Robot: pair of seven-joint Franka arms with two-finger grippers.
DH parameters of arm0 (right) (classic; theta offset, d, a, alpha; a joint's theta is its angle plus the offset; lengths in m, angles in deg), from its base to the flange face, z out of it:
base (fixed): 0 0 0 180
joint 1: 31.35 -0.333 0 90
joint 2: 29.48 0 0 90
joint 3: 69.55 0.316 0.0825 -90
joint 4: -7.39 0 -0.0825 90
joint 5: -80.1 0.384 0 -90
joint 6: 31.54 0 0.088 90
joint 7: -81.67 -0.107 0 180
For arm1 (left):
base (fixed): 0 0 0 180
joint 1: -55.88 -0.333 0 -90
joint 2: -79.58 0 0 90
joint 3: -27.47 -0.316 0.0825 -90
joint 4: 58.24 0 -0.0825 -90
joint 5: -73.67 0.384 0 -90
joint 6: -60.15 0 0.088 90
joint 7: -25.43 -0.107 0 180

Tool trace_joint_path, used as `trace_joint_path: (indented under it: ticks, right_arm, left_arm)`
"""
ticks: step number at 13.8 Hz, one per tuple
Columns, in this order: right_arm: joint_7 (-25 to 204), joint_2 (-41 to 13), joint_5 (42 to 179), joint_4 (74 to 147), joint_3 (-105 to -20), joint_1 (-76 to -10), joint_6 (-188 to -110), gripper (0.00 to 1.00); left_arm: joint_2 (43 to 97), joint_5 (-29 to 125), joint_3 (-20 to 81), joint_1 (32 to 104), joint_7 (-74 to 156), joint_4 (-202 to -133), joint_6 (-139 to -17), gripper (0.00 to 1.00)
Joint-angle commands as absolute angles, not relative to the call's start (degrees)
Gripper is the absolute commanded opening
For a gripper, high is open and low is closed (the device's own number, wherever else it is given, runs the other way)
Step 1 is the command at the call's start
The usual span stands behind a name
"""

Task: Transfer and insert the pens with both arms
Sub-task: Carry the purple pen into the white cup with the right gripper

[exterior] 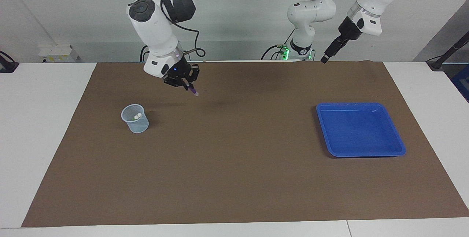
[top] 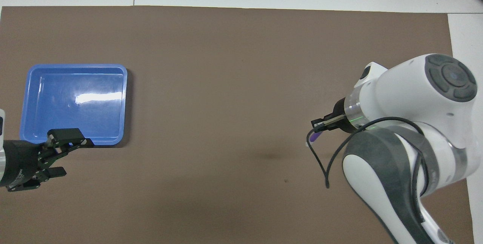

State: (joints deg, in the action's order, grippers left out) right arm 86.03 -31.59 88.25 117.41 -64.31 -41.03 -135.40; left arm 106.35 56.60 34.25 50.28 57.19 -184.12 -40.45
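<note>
The right claw (exterior: 187,85) is pinched shut on the purple pen (exterior: 193,91), which slants down out of its fingertips with the pale end lowest; held by its upper part like this, the pen leads with its free end, which I judge suits a drop into an opening from above. The claw hangs in the air over the brown mat (exterior: 234,178), toward the right arm's end of the counter (exterior: 44,141); in the overhead view only a sliver of the purple pen (top: 315,137) shows under the right claw (top: 317,126), the arm's bulk covering the rest.

Below this claw and a little to one side stands the translucent plastic cup (exterior: 135,118), upright on the mat, apart from the pen's tip; two pale pen ends (exterior: 137,116) show inside it, so two pens seem to be in already, though their colours cannot be read here. The purple one looks like the last to go in; the claw is not yet over the cup's mouth.

Well away from this claw, toward the left arm's end, lies the blue tray (exterior: 361,152), with no pens in it. The left claw (top: 56,153) is spread wide and carries nothing; it waits raised near the tray's nearer edge, out of the way of the carrying arm.
</note>
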Motion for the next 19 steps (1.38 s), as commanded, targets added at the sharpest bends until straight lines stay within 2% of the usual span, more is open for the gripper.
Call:
trace_joint_path:
  ticks: [1,4,6,11,18,19]
  right_arm:
    - [97.1,-32.9,80.5,117.7,-63.7,-34.9,-130.3,0.00]
    - [107.8,-33.2,71.3,118.2,-63.7,-31.6,-129.5,0.00]
    - [111.2,-33.5,70.0,119.1,-63.7,-30.0,-130.4,0.00]
    - [115.5,-32.8,68.3,124.1,-63.7,-28.6,-142.1,0.00]
    - [115.4,-31.8,68.5,125.9,-63.7,-28.5,-147.4,0.00]
    - [115.4,-31.7,68.5,125.9,-63.7,-28.5,-147.4,0.15]
  left_arm:
    - [106.8,61.8,34.5,47.0,42.2,-184.1,-39.6,1.00]
    - [104.6,67.1,34.5,44.9,31.2,-180.7,-39.6,1.00]
    - [102.6,69.7,34.5,44.9,30.8,-177.7,-39.7,1.00]
    - [98.7,72.7,34.5,45.0,30.7,-171.0,-39.2,1.00]
    - [96.2,74.7,34.2,46.6,30.8,-167.3,-39.0,1.00]
    - [95.7,74.7,33.5,47.3,30.9,-166.4,-38.6,1.00]
